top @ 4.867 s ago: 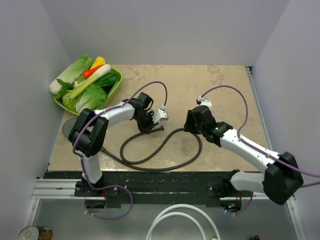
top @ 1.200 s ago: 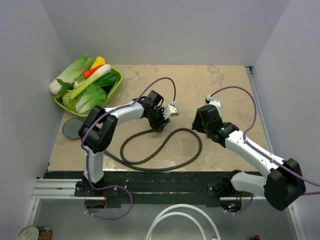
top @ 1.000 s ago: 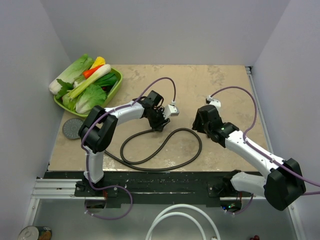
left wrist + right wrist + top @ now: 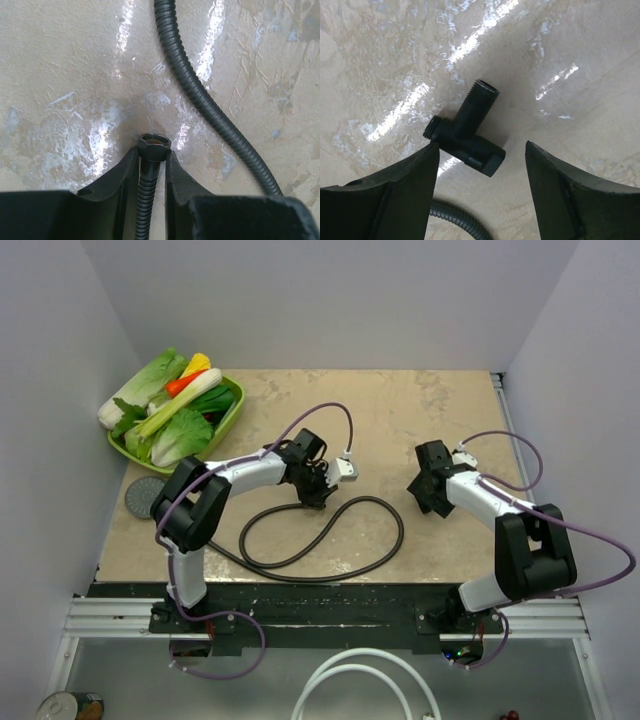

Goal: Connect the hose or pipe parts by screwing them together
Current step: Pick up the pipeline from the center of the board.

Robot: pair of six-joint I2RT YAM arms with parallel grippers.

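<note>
Beige stone-look table [image 4: 440, 410] carries everything. Nearest, the dark hose [image 4: 300, 562] lies looped by the front edge. Farther in, the left gripper [image 4: 152, 154] pinches the hose just behind its end nut [image 4: 154, 144]. The right gripper [image 4: 481, 149] stands spread astride the black T-fitting [image 4: 462, 132], which lies on the table, not yet gripped. Grasping the fitting seems the step in hand. Next, the jaws must close on its body, lift it, and line a threaded stub up with the nut. Only the wrist views show nut and fitting; only the overhead shows the grey shower-head disc [image 4: 143, 495], well apart at the left edge.

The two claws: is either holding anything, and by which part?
Left claw grips the hose just behind its end nut. Right claw is open, holding nothing.
</note>
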